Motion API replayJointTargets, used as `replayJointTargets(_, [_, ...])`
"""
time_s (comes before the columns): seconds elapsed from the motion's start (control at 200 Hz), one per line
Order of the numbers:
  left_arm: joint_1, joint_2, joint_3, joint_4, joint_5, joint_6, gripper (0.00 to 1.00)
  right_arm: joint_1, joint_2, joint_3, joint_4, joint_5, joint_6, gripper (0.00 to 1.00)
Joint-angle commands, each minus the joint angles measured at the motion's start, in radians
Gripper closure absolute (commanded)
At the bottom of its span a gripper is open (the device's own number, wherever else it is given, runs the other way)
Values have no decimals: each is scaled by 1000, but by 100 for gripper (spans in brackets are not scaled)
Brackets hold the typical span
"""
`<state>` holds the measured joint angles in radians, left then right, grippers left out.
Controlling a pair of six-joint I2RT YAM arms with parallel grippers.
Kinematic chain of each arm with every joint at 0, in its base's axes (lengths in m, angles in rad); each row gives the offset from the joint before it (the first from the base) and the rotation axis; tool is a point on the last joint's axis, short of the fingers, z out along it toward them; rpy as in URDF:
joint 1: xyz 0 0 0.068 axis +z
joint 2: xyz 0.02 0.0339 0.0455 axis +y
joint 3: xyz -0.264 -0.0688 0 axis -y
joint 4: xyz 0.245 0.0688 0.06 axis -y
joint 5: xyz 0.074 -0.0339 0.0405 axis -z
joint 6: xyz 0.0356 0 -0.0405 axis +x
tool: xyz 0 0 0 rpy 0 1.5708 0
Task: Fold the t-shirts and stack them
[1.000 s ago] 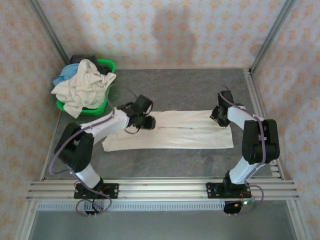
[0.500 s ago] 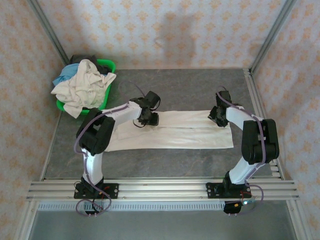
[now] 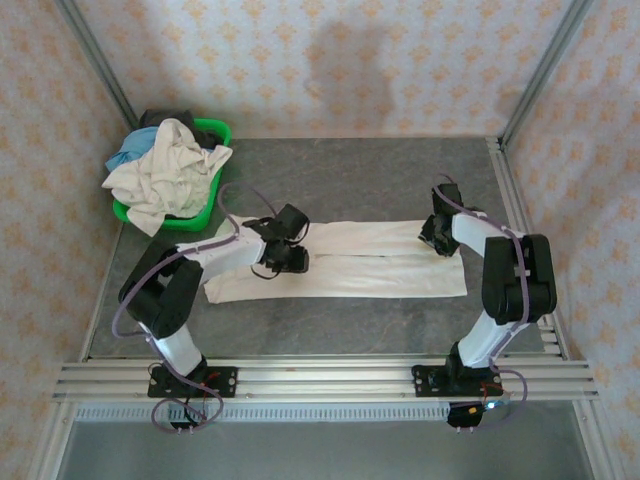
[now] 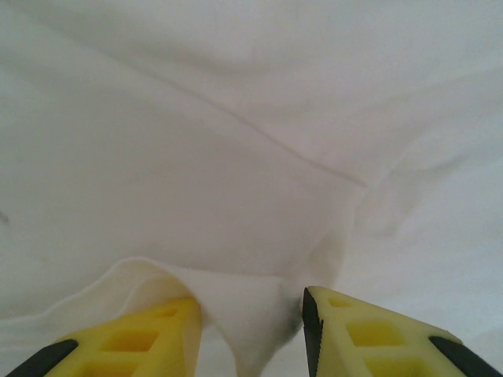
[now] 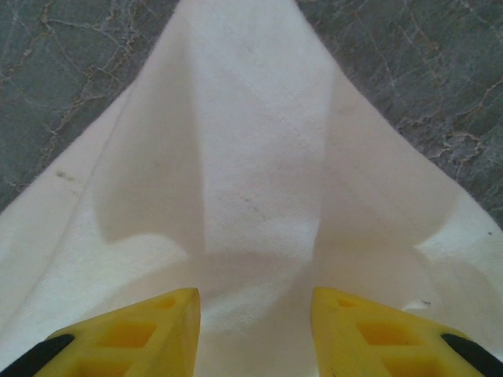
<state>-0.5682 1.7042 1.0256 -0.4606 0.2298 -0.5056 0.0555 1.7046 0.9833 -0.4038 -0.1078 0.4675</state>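
The left hand (image 3: pixel 290 258), partly closed, has a raised fold of the cream shirt (image 3: pixel 370 265) between its parted yellow fingers (image 4: pixel 141 345). The right hand (image 3: pixel 437 238) is part open at a corner the same way, cloth tenting up to it. The shirt stretches between both hands on the bench (image 3: pixel 350 180).

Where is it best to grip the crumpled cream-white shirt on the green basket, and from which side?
Probably pinch a raised fold near the top of the crumpled cream-white cloth shirt, coming down from above: it lies uppermost in the green plastic basket, draping over its near rim.
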Motion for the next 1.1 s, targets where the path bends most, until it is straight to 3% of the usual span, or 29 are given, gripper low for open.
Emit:
replayJointTargets(0.0, [-4,-47,-62,66,64,-61,61,-5,9,11,-23,34,-18,58])
replayJointTargets(0.31, [-50,-309,-184,33,37,-133,55,-6,7,12,-20,22,-20,58])
replayJointTargets(0.405, [-45,-343,-135,-40,-67,-92,48,-6,2,10,-16,11,-14,58])
replayJointTargets(0.47, [-3,-317,-84,-86,-125,-54,46,-5,-1,3,0,-6,-10,58])
replayJointTargets(0.576, [140,-206,-13,-68,-77,4,47,1,1,-4,18,-22,-5,58])
replayJointTargets(0.661, [203,-84,69,-65,-77,42,50,6,11,1,18,-25,-5,58])
replayJointTargets(0.881, [222,94,173,-98,-85,59,58,6,-11,-5,8,-12,-11,58])
replayJointTargets(1.096, [206,-12,-7,-58,-116,-12,59,4,-23,3,-11,3,-23,58])
